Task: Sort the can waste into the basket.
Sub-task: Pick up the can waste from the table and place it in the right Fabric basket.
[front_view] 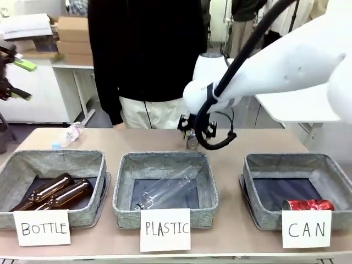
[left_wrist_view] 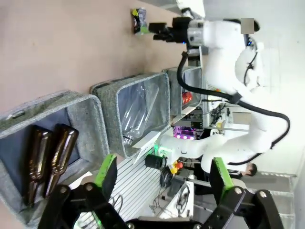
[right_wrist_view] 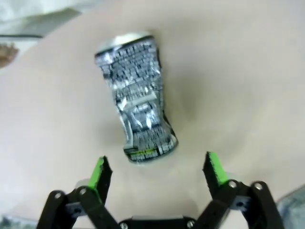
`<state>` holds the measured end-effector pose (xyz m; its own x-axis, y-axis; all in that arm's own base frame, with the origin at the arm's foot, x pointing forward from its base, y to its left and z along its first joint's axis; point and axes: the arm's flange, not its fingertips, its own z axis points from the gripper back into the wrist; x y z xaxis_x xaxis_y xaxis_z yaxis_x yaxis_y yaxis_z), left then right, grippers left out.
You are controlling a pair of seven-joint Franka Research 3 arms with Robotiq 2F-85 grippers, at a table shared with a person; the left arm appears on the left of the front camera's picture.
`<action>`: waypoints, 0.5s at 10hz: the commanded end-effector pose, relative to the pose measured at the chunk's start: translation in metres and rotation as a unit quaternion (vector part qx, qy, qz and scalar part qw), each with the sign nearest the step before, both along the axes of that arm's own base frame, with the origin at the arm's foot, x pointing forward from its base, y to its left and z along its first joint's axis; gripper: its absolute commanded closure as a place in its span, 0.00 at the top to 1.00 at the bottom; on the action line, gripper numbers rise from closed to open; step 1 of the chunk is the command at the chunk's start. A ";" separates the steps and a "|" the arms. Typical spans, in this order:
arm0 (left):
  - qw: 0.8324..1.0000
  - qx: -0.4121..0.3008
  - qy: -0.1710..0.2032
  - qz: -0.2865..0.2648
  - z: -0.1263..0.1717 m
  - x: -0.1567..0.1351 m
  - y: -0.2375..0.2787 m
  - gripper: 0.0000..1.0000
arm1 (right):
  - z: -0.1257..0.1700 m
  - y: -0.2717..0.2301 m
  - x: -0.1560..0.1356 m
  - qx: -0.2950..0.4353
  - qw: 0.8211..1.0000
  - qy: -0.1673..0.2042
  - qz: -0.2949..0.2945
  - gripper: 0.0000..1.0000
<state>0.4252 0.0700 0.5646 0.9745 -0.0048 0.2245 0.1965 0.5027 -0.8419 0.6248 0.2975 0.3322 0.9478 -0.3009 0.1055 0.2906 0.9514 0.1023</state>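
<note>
The silver can (front_view: pixel 191 142) with dark print lies on the far middle of the table, and its side is dented (right_wrist_view: pixel 138 109). My right gripper (front_view: pixel 193 127) hovers just above it, open (right_wrist_view: pixel 157 171), with the can ahead of the green pads and untouched. A shiny red can (front_view: pixel 308 205) lies inside the CAN basket (front_view: pixel 286 160) at the right. Raised at the far left, my left gripper (front_view: pixel 16 80) is open (left_wrist_view: pixel 164 174) and holds nothing. In the left wrist view the silver can (left_wrist_view: pixel 139 21) sits beside the right gripper (left_wrist_view: pixel 164 31).
The PLASTIC basket (front_view: pixel 165 160) in the middle holds a clear bottle (front_view: pixel 165 190). The BOTTLE basket (front_view: pixel 55 157) at the left holds two brown bottles (front_view: pixel 55 192). Another clear plastic bottle (front_view: pixel 69 135) lies on the far left of the table. A person in a black top (front_view: pixel 146 55) stands at the far edge.
</note>
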 end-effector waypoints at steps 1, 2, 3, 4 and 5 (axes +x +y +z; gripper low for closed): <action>1.000 0.006 0.001 -0.001 0.003 -0.003 0.001 1.00 | -0.006 0.021 0.028 -0.004 1.000 0.012 -0.004 1.00; 1.000 0.006 0.001 -0.001 0.003 -0.003 0.001 1.00 | -0.017 0.025 0.033 -0.008 1.000 0.019 -0.007 1.00; 1.000 0.006 0.001 -0.001 0.003 -0.003 0.001 1.00 | -0.023 0.025 0.035 -0.011 1.000 0.029 -0.004 1.00; 1.000 0.006 0.001 -0.001 0.003 -0.003 0.001 1.00 | -0.023 0.023 0.035 -0.012 0.999 0.031 -0.006 1.00; 1.000 0.006 0.001 -0.001 0.003 -0.003 0.001 1.00 | -0.024 0.022 0.035 -0.013 0.999 0.033 -0.006 1.00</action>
